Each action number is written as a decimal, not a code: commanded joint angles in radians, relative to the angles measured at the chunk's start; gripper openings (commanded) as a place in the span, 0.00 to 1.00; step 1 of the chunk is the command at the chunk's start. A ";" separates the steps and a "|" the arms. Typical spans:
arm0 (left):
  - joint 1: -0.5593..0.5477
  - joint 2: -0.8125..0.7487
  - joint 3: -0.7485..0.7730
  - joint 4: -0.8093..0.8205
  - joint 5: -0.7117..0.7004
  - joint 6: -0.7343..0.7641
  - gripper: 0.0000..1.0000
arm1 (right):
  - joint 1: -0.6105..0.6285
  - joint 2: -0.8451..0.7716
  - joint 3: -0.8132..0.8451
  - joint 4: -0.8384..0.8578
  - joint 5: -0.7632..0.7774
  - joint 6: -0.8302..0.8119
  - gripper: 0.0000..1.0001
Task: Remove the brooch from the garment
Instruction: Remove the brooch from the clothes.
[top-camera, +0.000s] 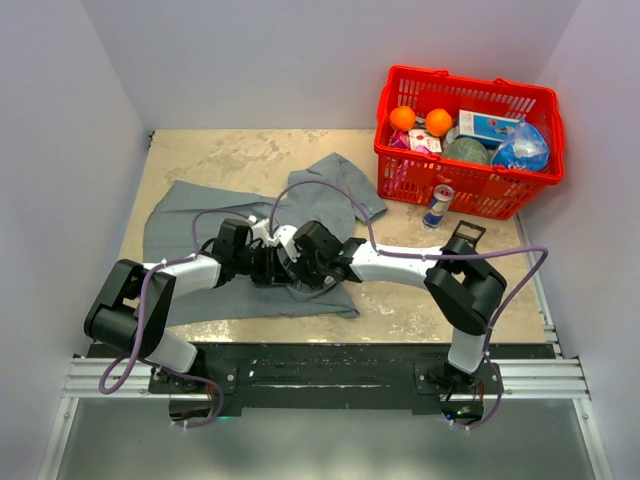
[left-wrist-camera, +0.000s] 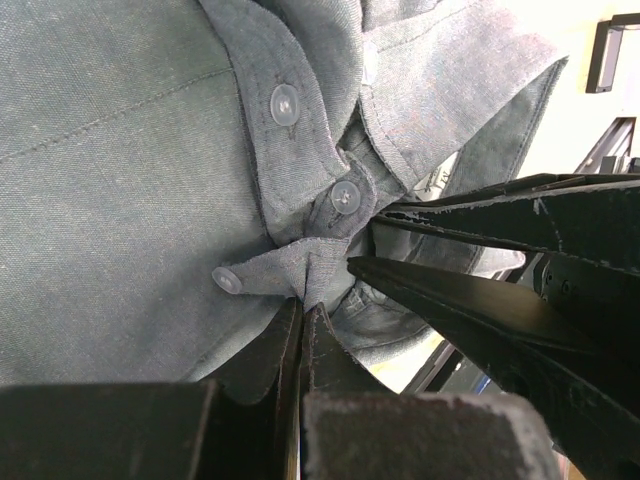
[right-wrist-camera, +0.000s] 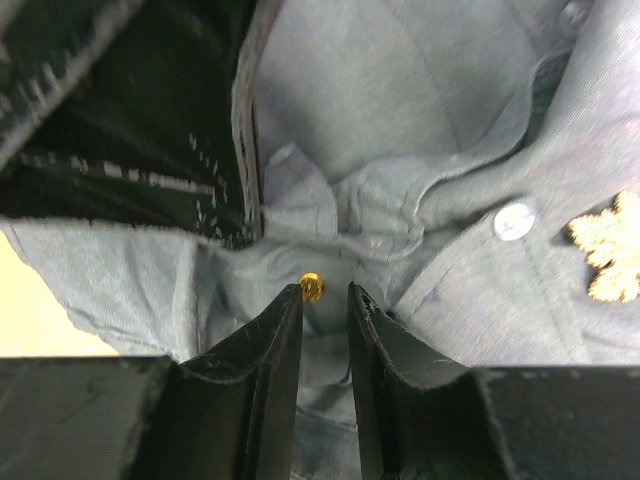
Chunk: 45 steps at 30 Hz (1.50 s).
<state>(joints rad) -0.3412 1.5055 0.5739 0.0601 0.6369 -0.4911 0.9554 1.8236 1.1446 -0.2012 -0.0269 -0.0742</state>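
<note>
The grey garment lies spread on the table, bunched at its button placket between both arms. My left gripper is shut on a pinched fold of the garment, just beside a white button. In the right wrist view a gold snowflake-shaped brooch sits on the cloth at the far right edge. A small gold bead sticks out of the cloth at the tips of my right gripper. That gripper is open, with the bead against its left fingertip. Its black fingers reach in beside my left jaws.
A red basket filled with oranges and packets stands at the back right of the table. A drink can stands just in front of it. White walls close in the table on three sides.
</note>
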 joint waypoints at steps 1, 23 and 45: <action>0.008 0.004 0.001 0.044 0.024 -0.014 0.00 | 0.003 0.006 0.058 0.029 0.012 0.004 0.29; 0.008 0.019 0.006 0.038 0.015 -0.015 0.00 | 0.020 0.003 0.066 -0.015 0.024 0.048 0.32; 0.008 0.032 0.006 0.043 0.012 -0.021 0.00 | 0.029 -0.010 0.049 -0.026 0.059 0.062 0.23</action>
<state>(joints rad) -0.3405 1.5265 0.5739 0.0673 0.6426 -0.4984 0.9771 1.8618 1.1870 -0.2253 0.0322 -0.0326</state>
